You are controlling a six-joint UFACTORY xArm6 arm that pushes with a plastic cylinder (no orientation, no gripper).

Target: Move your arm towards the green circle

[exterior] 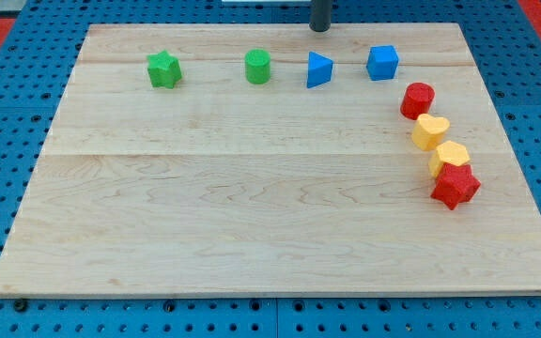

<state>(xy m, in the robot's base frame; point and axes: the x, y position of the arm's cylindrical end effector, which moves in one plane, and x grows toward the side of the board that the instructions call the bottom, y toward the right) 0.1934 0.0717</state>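
The green circle [257,67] stands near the board's top edge, left of centre. My tip [319,28] is at the very top of the view, up and to the right of the green circle, just above the blue triangle [318,69]. The tip touches no block. A green star [163,69] lies to the left of the circle.
A blue cube [382,62] sits right of the triangle. Down the right side runs a curved chain: a red circle [417,99], a yellow heart [430,131], a yellow hexagon [450,157] and a red star [455,186]. The wooden board [252,207] lies on a blue pegboard.
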